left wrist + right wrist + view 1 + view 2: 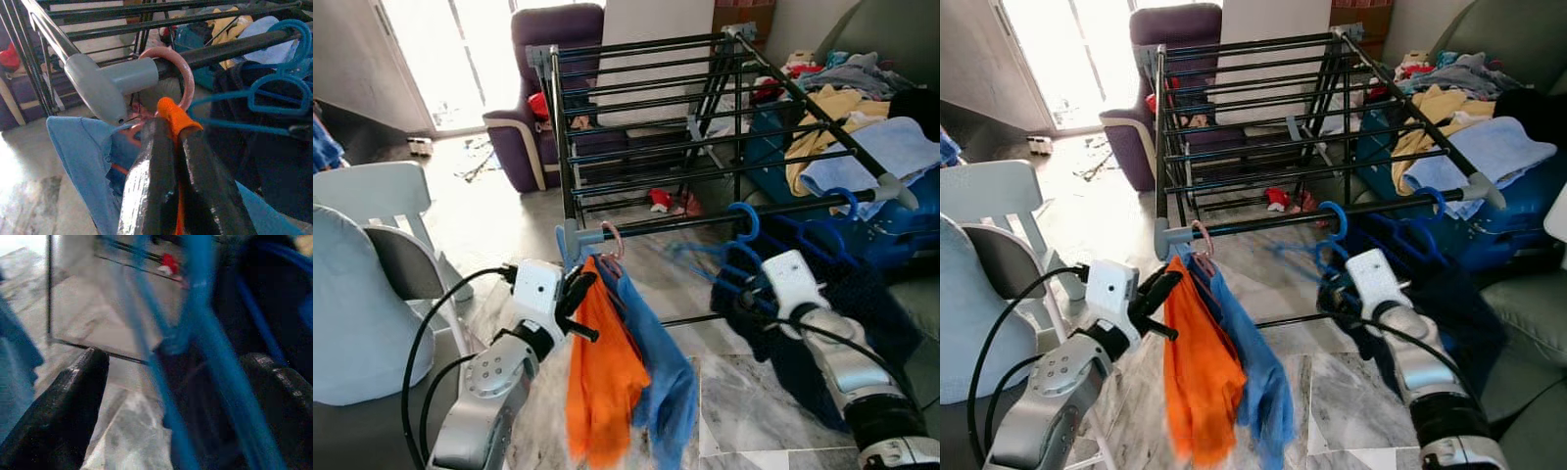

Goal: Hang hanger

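Two hangers matter. The pink hanger has its hook already over the front rail of the drying rack, just beside the grey end cap at the rack's front left corner; the orange garment and blue garment hang straight down from it. The left gripper sits just below the hook, fingers pressed together on the orange cloth at the hanger's neck. Judgement: the hook is seated, so release is what remains here.

The blue hanger hooks the same rail further right, its long axis running along the rail, with a dark garment below. The right gripper is nearer to it; its wrist view shows the fingers spread wide with blurred blue hanger bars between them, contact not determinable. The head views instead show the rack's whole layout.
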Tool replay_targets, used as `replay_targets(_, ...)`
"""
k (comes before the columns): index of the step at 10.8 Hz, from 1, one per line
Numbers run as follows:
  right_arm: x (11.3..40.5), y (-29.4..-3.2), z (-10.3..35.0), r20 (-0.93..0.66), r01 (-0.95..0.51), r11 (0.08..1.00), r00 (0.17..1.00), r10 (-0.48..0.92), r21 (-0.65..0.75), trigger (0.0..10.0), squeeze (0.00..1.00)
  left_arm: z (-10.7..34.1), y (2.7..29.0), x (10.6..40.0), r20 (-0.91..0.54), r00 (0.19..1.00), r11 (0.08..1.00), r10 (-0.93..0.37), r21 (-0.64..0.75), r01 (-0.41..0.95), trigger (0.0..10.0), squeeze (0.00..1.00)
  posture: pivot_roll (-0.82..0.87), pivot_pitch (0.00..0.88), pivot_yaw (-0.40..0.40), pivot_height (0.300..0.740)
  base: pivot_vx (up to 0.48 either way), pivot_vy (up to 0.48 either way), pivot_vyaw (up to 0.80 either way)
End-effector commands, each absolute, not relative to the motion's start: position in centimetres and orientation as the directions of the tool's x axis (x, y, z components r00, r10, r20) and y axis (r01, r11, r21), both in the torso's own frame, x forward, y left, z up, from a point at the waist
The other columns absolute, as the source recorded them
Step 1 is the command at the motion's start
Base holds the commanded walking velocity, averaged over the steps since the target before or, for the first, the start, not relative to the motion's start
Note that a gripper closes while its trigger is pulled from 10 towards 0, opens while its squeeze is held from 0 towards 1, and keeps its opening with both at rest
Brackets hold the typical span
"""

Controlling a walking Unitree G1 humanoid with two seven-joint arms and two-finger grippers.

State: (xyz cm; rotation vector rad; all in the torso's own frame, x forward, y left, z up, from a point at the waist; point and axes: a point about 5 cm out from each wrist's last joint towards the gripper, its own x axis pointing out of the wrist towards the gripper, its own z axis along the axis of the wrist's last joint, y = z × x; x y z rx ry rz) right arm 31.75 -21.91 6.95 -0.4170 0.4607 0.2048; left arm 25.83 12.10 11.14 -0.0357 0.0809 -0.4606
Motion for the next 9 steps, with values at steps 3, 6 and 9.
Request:
replay_targets(3,32.4,-21.2,7.1,-0.494,-0.394,0.881,0.839,0.227,-0.264,10.0,0.0,11.3,12.6,26.0,-0.077,0.896,0.9,-0.436,-0.022,0.436,10.0,0.0,-0.04,0.0,0.07,0.74,0.0,0.0,0.0)
replay_targets(6,32.8,-21.3,6.9,-0.499,-0.395,0.883,0.836,0.229,-0.255,10.0,0.0,11.3,12.5,26.1,-0.077,0.895,0.898,-0.44,-0.02,0.44,10.0,0.0,-0.04,0.0,0.069,0.74,0.0,0.0,0.0)
replay_targets(9,33.5,-20.5,6.9,-0.481,-0.388,0.888,0.845,0.235,-0.247,10.0,0.0,11.3,12.4,26.2,-0.079,0.896,0.899,-0.437,-0.02,0.437,10.0,0.0,-0.04,0.0,0.066,0.74,0.0,0.0,0.0)
